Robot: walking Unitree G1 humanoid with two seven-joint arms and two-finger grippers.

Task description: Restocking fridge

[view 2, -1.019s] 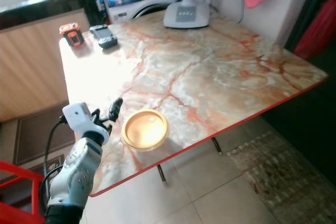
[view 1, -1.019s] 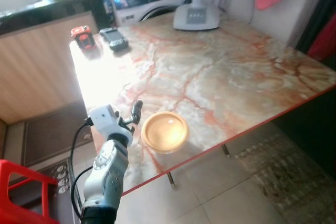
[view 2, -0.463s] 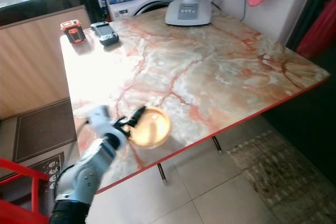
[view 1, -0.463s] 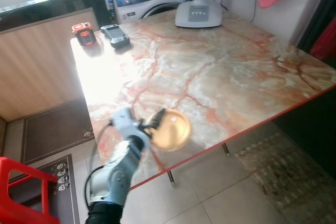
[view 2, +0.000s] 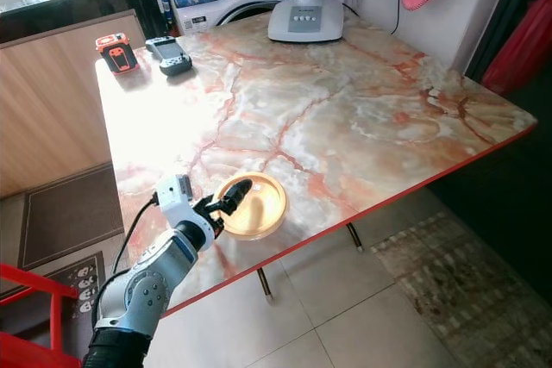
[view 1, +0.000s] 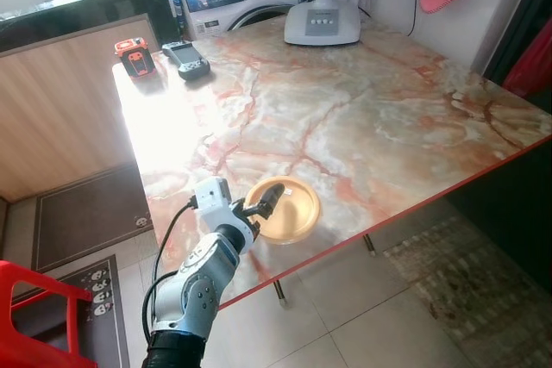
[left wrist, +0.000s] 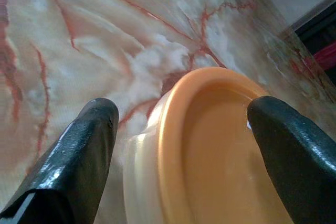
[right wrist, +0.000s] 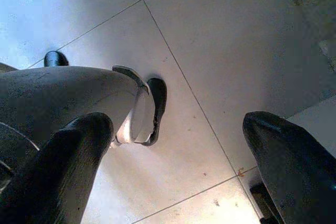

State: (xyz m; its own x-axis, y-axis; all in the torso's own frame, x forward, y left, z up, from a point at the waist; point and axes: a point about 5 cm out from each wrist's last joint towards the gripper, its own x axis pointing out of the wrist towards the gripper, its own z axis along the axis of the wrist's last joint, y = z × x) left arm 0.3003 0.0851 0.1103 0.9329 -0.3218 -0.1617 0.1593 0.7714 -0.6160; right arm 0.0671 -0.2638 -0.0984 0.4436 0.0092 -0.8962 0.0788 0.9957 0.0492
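The left gripper is hovering wide open, the orange-lidded container sitting between its jaws, ungripped. Carrying it to the fridge is remaining. The right gripper is hanging open, empty.

Marble-patterned table with a red edge, veined in orange and white. At the near left edge, an orange-lidded round container. At the far left corner, a red-and-black device just beside a dark handheld controller. At the far edge, a white fan base.
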